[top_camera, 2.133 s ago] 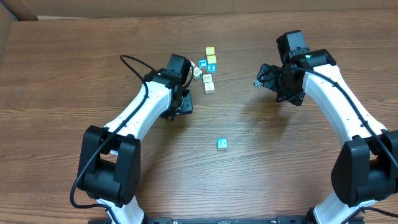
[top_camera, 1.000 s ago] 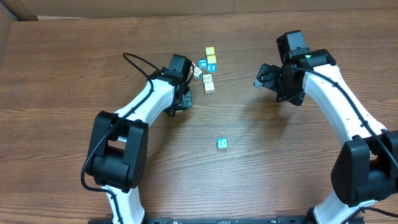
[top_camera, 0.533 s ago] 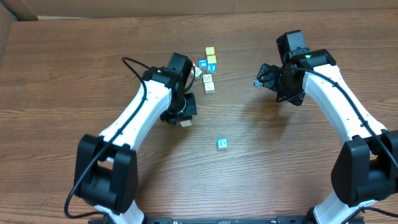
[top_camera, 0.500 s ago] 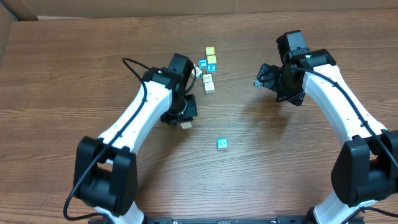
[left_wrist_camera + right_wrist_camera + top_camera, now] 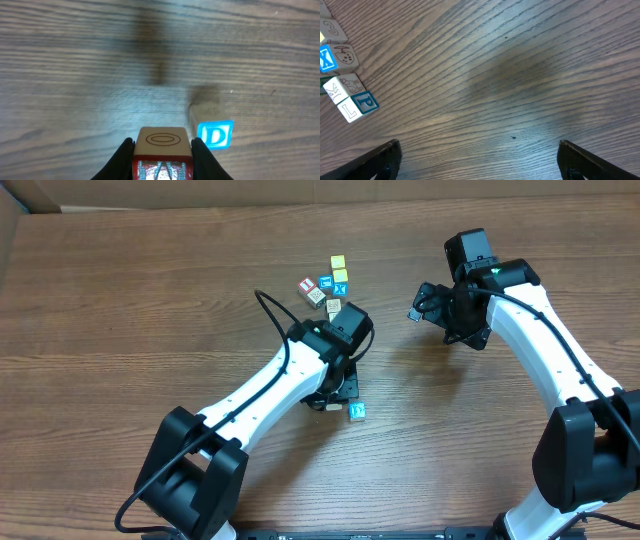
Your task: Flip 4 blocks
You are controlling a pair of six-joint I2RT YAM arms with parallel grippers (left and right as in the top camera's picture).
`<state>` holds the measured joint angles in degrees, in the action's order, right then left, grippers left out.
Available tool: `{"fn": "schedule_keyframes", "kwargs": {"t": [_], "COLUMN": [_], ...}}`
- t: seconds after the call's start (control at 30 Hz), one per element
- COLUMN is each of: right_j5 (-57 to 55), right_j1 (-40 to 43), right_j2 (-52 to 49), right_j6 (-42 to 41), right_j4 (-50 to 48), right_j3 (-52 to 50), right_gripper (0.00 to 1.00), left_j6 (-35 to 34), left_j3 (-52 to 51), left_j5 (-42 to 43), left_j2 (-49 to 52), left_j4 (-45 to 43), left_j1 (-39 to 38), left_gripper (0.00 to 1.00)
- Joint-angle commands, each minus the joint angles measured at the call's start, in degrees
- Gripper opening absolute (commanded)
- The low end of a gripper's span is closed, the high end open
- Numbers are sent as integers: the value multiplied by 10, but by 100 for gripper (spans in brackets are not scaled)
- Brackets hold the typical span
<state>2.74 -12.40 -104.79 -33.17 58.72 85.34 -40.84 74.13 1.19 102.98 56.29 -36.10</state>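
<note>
Progress on the left side: the left claw (image 5: pixel 162 161) has swung away from the bunch of blocks (image 5: pixel 333 280) at the far end. It now sits mid-table, right beside the blue D block (image 5: pixel 216 136). It's pinched narrow on the red W block (image 5: pixel 162 140), tan oval face to the side, W face up toward the wrist camera. It's lifted off the wood.

So that one's out of the bunch and, my guess, about to get set down on a different face next to the D. Two pale blocks sit at the near end of the bunch.

Right claw (image 5: pixel 479 164) hangs wide open with nothing in it, same spot on the right as before.

Surface is a brown wood-grain table (image 5: pixel 120 330) with nothing on it that I can see except the blocks. Tan cardboard (image 5: pixel 200 192) runs along the far edge, and nothing else of the room shows.
</note>
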Motion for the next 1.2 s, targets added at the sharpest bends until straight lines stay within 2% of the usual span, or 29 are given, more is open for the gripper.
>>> {"fn": "schedule_keyframes", "kwargs": {"t": [0.0,0.33,0.57,0.8,1.0,1.17], "right_j5": [-1,-1,-1,-1,-1,-1], "right_j1": [2,2,2,2,2,2], "right_j2": [2,2,2,2,2,2], "right_j6": [2,2,2,2,2,2], "right_j4": [-1,-1,-1,-1,-1,-1], "right_j3": [5,5,5,5,5,5], "right_gripper": [100,100,100,100,100,100], "left_j6": [-38,-46,-46,-44,-26,0], "left_j3": [-27,-76,-96,-96,-65,7], "left_j5": [-22,12,-5,1,4,16], "left_j2": [1,1,2,1,0,0], "left_j4": [-13,-61,-75,-82,-78,-19], "left_j1": [-10,-11,-11,-10,14,45], "left_gripper": [19,18,19,29,34,33]}}
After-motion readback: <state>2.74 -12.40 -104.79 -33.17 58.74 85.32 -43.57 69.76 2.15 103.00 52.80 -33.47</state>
